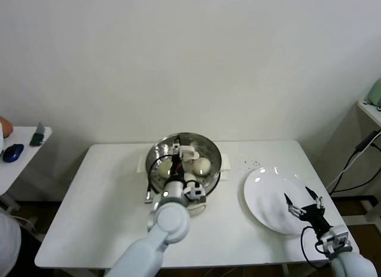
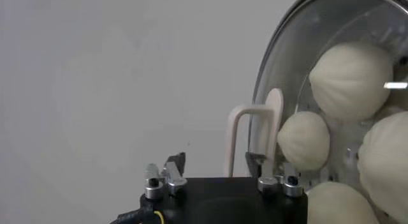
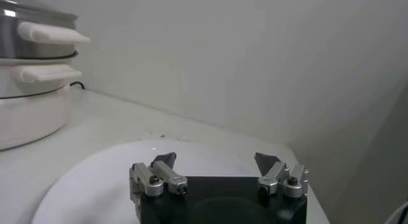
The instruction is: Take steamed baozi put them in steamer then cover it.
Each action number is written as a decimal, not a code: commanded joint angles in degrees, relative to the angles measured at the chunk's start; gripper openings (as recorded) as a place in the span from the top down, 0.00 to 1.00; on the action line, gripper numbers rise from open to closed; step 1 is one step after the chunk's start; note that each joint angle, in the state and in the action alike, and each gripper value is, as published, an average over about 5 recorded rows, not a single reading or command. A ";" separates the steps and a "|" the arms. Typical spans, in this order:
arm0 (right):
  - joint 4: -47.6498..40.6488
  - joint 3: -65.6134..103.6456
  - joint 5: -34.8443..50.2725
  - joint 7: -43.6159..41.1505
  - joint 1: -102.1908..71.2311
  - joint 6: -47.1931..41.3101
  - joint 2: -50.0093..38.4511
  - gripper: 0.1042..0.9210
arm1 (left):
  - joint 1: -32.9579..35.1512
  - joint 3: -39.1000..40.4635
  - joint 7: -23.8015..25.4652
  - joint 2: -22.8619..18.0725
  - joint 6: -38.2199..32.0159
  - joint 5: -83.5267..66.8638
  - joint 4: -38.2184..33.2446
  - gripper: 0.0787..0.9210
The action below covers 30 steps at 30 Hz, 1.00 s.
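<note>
With the cream-white steamed baozi (image 2: 349, 78) seen under the round glass lid (image 2: 299, 34) on the shiny steel steamer (image 1: 211, 147), and the left gripper (image 2: 217, 163) opened around its white handle (image 2: 255, 126), the lid could be dragged askew if a finger is caught on withdrawal, while the open right gripper (image 1: 304, 199) is parked over the flat white plate (image 1: 262, 193).

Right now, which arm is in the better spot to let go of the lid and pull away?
The left one. Its hand is right over the steamer, fingers open around the lid's white handle, with the buns under the glass. The right hand just hangs open over the white plate.
</note>
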 commanded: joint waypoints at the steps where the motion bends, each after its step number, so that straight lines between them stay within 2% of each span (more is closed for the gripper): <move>1: 0.86 -0.81 -0.32 1.87 1.50 -6.45 -0.10 0.12 | 5.53 -1.16 0.38 3.73 -0.18 -5.60 -12.17 0.27; 4: 1.04 -1.24 0.22 2.49 1.99 -7.22 -0.37 0.12 | 8.12 -2.00 -0.63 4.40 -1.01 -6.08 -14.36 0.18; 8: 1.73 -1.98 0.75 2.87 2.33 -7.72 -0.77 0.12 | 11.73 -4.21 -4.16 5.83 -2.25 -8.70 -17.12 0.12; 11: 2.26 -2.43 0.68 2.76 2.50 -7.59 -0.93 0.12 | 14.36 -7.46 -12.92 6.23 -5.00 -17.06 -18.42 0.12; 14: 2.45 -2.61 -0.51 2.18 2.60 -6.21 -0.88 0.12 | 16.60 -12.22 -23.76 6.45 -12.38 -28.92 -18.99 0.12; 18: 2.97 -2.78 -3.71 1.23 2.38 -3.53 -0.29 0.12 | 21.73 -20.05 -31.00 7.46 -20.20 -44.08 -21.05 0.12; 24: 3.93 -4.18 -3.56 1.13 2.68 -2.45 0.86 0.12 | 31.11 -35.13 -34.25 5.63 -37.87 -55.25 -19.25 0.12; 30: 5.20 -5.73 -3.42 1.46 3.65 -2.45 1.71 0.12 | 35.99 -41.26 -33.23 2.81 -45.78 -68.85 -15.37 0.12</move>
